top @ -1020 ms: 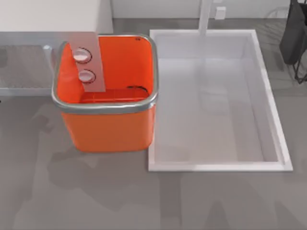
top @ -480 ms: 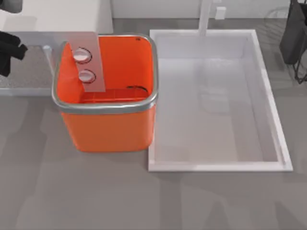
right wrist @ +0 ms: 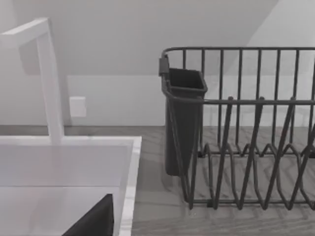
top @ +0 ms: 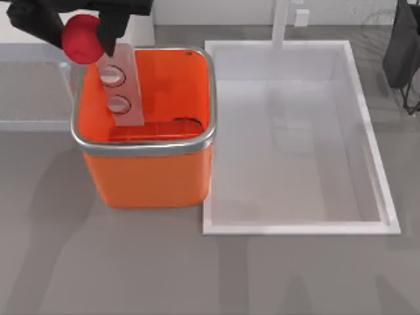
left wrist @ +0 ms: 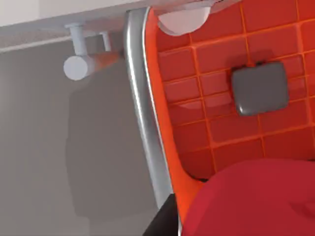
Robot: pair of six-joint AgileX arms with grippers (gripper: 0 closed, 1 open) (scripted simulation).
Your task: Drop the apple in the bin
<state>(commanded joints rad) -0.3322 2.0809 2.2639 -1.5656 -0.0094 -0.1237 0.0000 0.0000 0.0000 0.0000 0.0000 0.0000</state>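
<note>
**Apple in hand, at the bin's far-left corner, not yet dropped**

Status: left gripper (top: 84, 36) has the apple (top: 81, 38) clamped between its dark fingers at the top view's upper left; pick is done, transport looks nearly done; release is what's left.

Position: from above, the apple sits over the bin (top: 146, 143) rim's far-left corner, just beside the grey two-button panel (top: 120, 85); it reads as straddling the rim rather than centred over the opening; left wrist view agrees: apple (left wrist: 256, 201) large in the foreground, silver rim (left wrist: 145, 118) running right beside it, orange tiled bin floor (left wrist: 221, 123) with a grey square pad (left wrist: 260, 87) beyond.

Judgement: dropping from here risks clipping the rim or the panel; better to carry a bit further toward the bin's middle, then open the fingers; bin interior looks free of any apple so far.

White tray (top: 371, 131) to the right of the bin is not involved.

Right arm: out of the top view; I cannot tell its finger state.
</note>
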